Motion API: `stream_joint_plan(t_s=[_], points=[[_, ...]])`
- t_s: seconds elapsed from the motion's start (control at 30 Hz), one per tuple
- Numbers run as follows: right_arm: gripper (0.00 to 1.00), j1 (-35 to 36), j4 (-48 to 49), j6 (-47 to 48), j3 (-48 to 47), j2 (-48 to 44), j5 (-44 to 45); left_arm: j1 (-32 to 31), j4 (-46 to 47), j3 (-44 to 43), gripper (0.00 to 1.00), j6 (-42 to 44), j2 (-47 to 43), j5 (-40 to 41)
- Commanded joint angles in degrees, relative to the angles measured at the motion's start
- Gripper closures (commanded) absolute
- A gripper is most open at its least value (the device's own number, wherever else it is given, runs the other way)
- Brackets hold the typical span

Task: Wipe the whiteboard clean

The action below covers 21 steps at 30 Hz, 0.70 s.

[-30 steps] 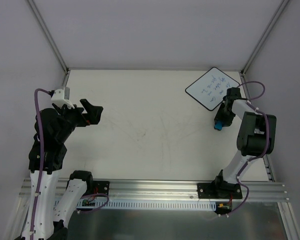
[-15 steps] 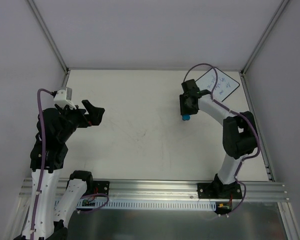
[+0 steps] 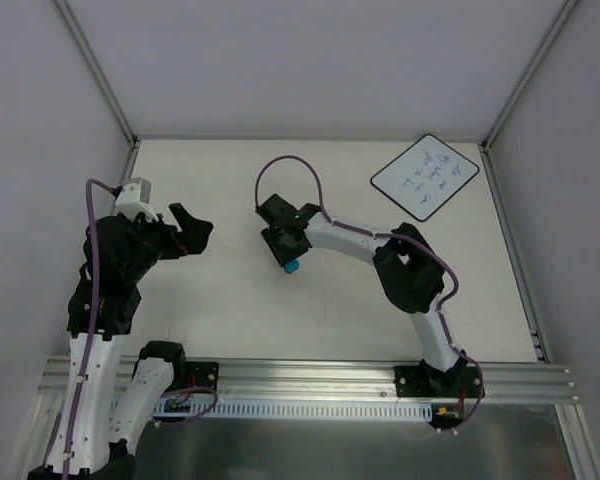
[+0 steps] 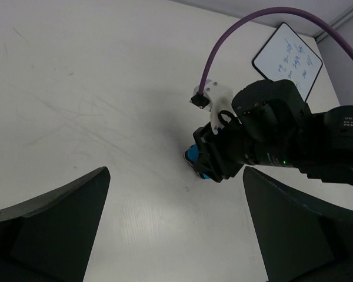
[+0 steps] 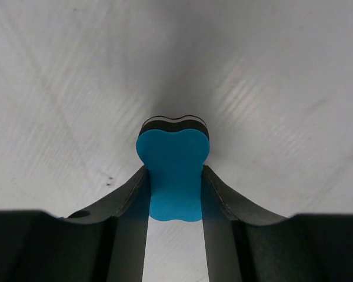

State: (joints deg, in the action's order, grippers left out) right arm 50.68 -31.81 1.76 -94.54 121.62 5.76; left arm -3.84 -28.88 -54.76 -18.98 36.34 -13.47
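Whiteboard [image 3: 425, 177] (blue handwriting covers its face) lying flat at the upper right of the worktop [image 3: 310, 330] in the top view, turned at a slant to the worktop's edges, with nothing touching it. Well apart from it, near the centre of the frame, the right fingers [image 5: 126, 197] are closed on a blue eraser [image 3: 291, 266], one on each side. At the left of the frame, the left fingers [image 4: 53, 223] are spread wide, with nothing between them.
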Motion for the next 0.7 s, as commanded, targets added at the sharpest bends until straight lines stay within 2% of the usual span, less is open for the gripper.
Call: stream_joint_plan(t_s=[0.0, 0.13, 0.37, 0.43, 0.67], points=[[0.62, 2.0, -2.4, 0.5, -3.5, 0.5, 0.3, -0.6, 1.5, 1.6, 0.01, -0.9, -0.3, -1.6], [0.58, 3.6, -2.3, -0.3, -3.9, 2.3, 2.6, -0.6, 1.4, 3.5, 0.01, -1.7, 0.1, -1.6], [0.35, 3.8, -2.2, -1.6, -3.5, 3.0, 3.2, -0.6, 0.7, 6.5, 0.01, -6.2, 2.4, -0.8], [0.32, 3.8, -2.2, -3.1, -3.6, 2.5, 3.8, -0.6, 0.5, 6.9, 0.01, -8.0, 3.7, -1.1], [0.17, 2.1, -2.3, -4.7, -0.4, -7.2, 7.9, -0.6, 0.2, 7.5, 0.01, -10.4, 7.1, -3.0]])
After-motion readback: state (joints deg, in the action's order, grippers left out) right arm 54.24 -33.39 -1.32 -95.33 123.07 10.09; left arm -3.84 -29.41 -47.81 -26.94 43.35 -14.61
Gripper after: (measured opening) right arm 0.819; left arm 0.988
